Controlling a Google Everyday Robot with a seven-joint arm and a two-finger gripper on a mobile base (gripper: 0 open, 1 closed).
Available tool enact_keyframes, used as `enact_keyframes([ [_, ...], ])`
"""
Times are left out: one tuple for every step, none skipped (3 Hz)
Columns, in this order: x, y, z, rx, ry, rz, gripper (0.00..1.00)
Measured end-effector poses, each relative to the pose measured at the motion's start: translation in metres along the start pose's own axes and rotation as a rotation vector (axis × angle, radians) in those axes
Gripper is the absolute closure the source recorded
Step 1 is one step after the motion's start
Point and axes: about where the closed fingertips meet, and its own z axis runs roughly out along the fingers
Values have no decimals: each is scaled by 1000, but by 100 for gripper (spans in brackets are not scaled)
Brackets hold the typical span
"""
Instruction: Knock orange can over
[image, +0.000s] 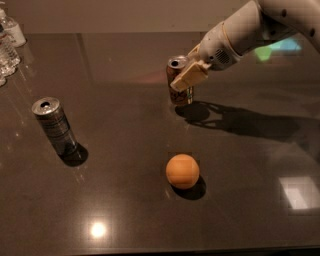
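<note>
A dark, glossy table (240, 210) fills the view, with lamp glare on its near edge. Nearest sits an orange ball (182, 171). To the left stands a silver-grey striped can (54, 125), with no readable label. Further back the orange can (181, 96) is held upright, just off the table; its dark lettering is illegible. The gripper (190, 75) reaches in from the right, its tan tip lying across the can's upper near side. It is closed on the can. Clear bottles (9, 45) line the far left, below a pale wall (125, 15).
</note>
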Motion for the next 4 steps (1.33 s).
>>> enact_keyframes([
  [9, 13, -14, -21, 163, -108, 100],
  [23, 24, -27, -37, 297, -187, 100],
  [34, 30, -34, -60, 386, -245, 100],
  [42, 32, -30, -103, 422, -270, 82],
])
